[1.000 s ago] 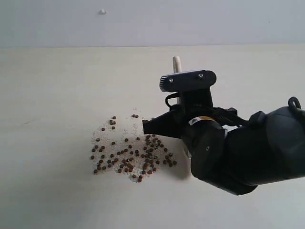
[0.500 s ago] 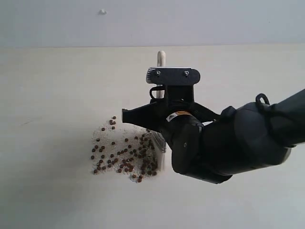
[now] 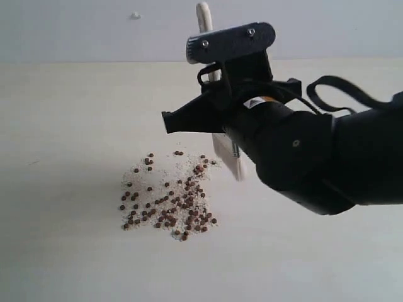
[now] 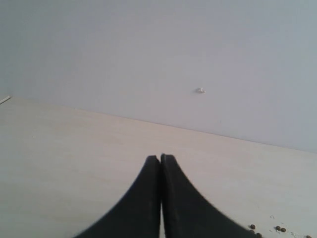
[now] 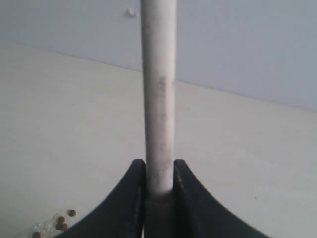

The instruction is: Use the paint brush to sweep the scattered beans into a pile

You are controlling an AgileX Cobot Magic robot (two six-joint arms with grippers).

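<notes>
The beans lie in a loose reddish-brown patch on whitish crumbs, left of the table's middle. A few beans show at the edge of the right wrist view, and a few more beans in the left wrist view. My right gripper is shut on the paint brush, its pale handle standing up between the fingers. In the exterior view the paint brush hangs with its white bristles above the table, just right of the patch's far edge. My left gripper is shut and empty, away from the beans.
The pale table runs back to a grey wall bearing a small white speck. My bulky black right arm fills the right half of the exterior view and hides the table behind it.
My right arm swept the brush leftward, pushing the right-hand beans into the patch, then lifted the brush off the table. The left gripper has stayed shut.
</notes>
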